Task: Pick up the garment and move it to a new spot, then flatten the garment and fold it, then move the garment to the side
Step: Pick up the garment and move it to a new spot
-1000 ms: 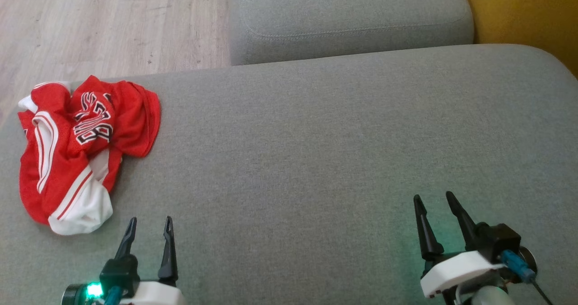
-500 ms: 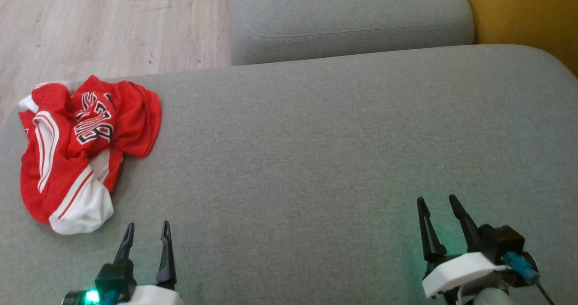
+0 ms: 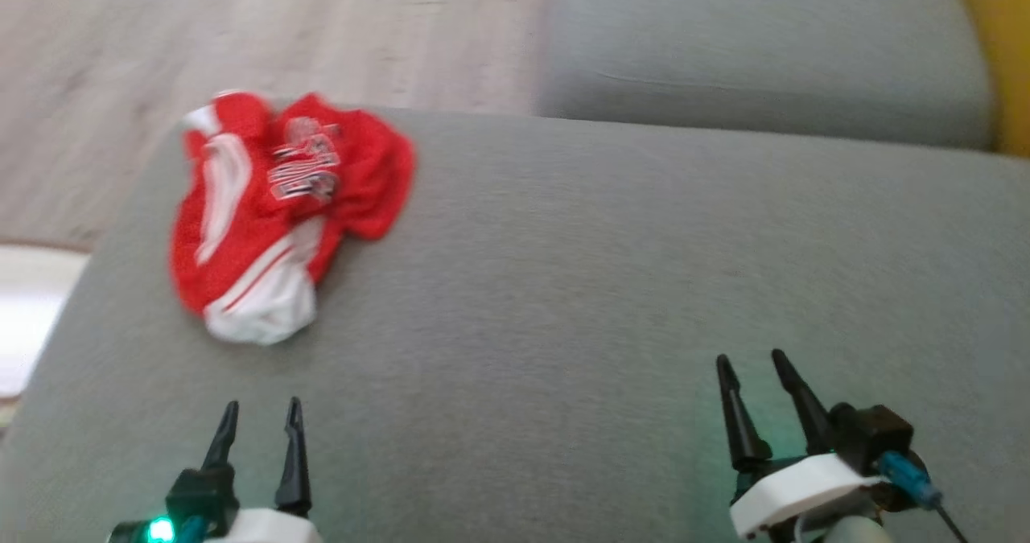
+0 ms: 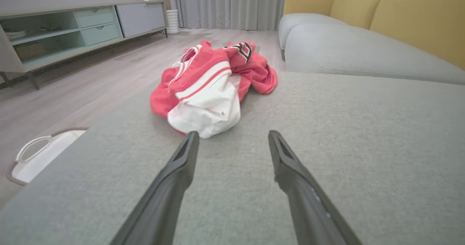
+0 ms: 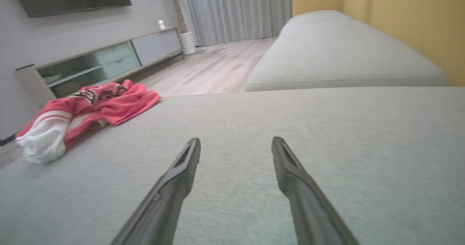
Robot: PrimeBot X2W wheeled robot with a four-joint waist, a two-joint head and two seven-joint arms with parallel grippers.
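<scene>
Fingers (image 4: 178, 172) of the left gripper (image 3: 263, 404) and the right gripper (image 3: 750, 356) stand spread apart and empty, low over the grey sofa seat (image 3: 579, 285). The red garment (image 3: 273, 205) lies crumpled near the seat's far left corner, ahead of the left gripper and well apart from the right. I judge it thin jersey cloth: light, limp, apt to trail when lifted. Its white panel (image 4: 207, 110) bulges nearest, a fair place to pinch. The lettering (image 3: 304, 171) is possibly a team name, but is too blurred to read.
</scene>
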